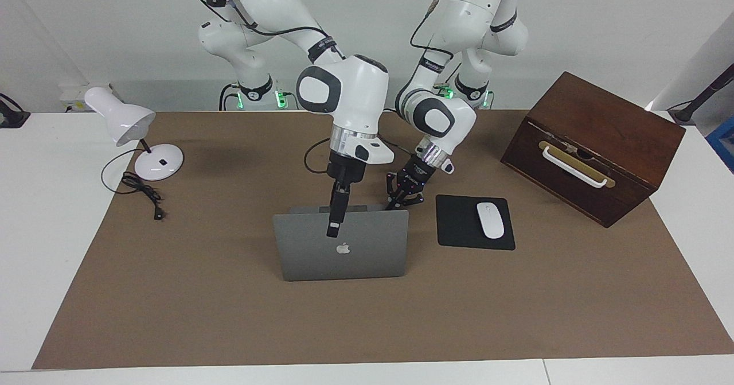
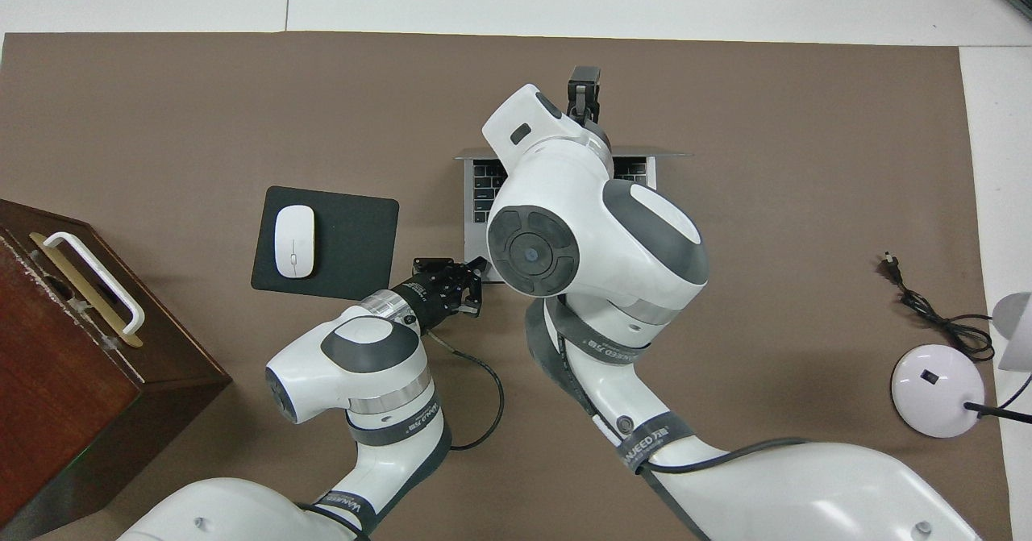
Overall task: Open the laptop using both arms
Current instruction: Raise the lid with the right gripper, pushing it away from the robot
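I see the laptop [image 1: 341, 247] standing open in the middle of the brown mat [image 1: 229, 316], its lid nearly upright with the logo turned away from the robots and the keyboard [image 2: 484, 190] toward them. My right gripper [image 1: 333, 233] hangs down over the lid's top edge, its tip in front of the lid's outer face just above the logo; its fingers are open, but I cannot tell for certain whether they touch the lid. My left gripper [image 1: 402, 197] is closed, fingertips together, down at the laptop's base corner nearest the mouse pad [image 1: 459, 224]; I cannot tell if it presses on the base. The mouse pad lies just beside the laptop toward the left arm's end, with a white mouse [image 1: 490, 220] on it. A wooden box [image 1: 596, 144] sits past the pad, and a lamp [image 1: 137, 138] stands well apart from the laptop toward the right arm's end.
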`<state>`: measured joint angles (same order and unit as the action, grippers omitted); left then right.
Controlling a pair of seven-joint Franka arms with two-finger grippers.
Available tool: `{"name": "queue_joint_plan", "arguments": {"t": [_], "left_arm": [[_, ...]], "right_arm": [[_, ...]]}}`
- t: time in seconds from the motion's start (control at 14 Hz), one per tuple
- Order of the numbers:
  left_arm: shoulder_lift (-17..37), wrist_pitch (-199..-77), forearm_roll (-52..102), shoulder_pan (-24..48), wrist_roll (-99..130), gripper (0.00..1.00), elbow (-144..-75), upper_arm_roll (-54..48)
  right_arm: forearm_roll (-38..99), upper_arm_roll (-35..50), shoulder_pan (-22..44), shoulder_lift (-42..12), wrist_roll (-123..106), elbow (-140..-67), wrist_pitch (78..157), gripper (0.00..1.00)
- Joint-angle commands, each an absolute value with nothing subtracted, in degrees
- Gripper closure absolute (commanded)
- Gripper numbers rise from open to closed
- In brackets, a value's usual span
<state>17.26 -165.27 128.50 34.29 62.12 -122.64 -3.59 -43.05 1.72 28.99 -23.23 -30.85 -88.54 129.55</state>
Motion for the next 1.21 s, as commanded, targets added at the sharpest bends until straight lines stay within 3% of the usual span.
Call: {"name": "queue_joint_plan", "arguments": {"t": [0.0, 1.14], "left_arm": [[21.8, -166.3, 129.6, 36.8, 61.1, 1.0, -122.4, -2.8], [21.8, -166.3, 129.6, 36.8, 61.1, 1.0, -122.4, -2.8]], "right_arm": [[-44.6, 2.1, 28.3, -25.0, -32.3, -85.2, 128.6, 0.0], [-48.4, 1.8, 28.0, -27.0, -31.7, -81.9, 129.9, 0.0]]}}
